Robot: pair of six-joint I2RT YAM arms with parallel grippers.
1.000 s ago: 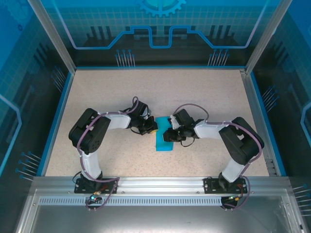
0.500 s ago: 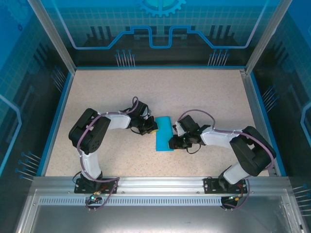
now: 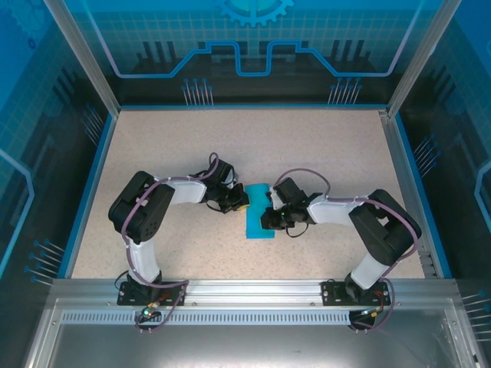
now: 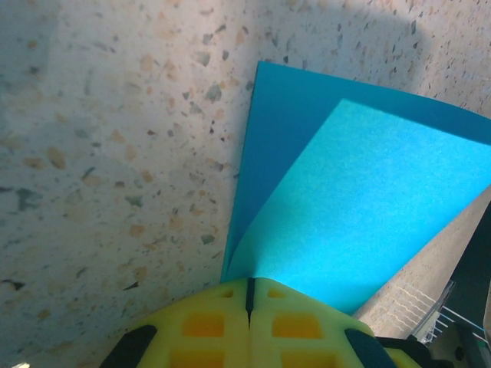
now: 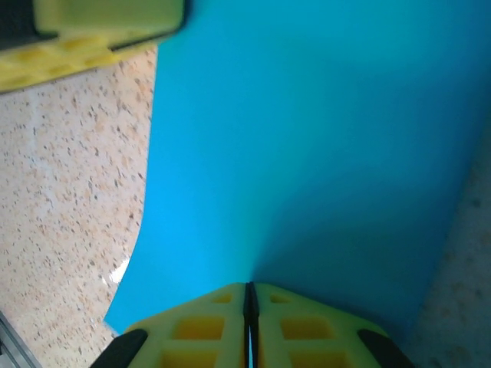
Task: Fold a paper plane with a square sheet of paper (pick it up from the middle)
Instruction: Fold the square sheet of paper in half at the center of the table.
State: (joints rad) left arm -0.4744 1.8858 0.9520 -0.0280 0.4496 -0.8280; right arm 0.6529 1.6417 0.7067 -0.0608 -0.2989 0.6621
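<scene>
The teal-blue sheet of paper (image 3: 256,230) lies folded double as a narrow strip on the speckled table, between the two arms. My left gripper (image 3: 244,204) is shut on its left edge. In the left wrist view the yellow fingertips (image 4: 249,282) meet where the lifted upper layer (image 4: 360,207) comes in, with the darker lower layer flat beneath. My right gripper (image 3: 266,220) is shut on the paper's right side. In the right wrist view the paper (image 5: 307,138) curves up out of the closed tips (image 5: 249,287), and a sliver of teal shows between them.
The speckled tabletop (image 3: 245,146) is ringed by a blue rim and glass walls. The left gripper's yellow finger (image 5: 100,31) shows across the paper at the top left of the right wrist view. A metal rail (image 3: 253,291) runs along the near edge.
The right gripper has slid along the paper's right edge and its jaws have closed on the paper. The left arm and its grip have not moved.
</scene>
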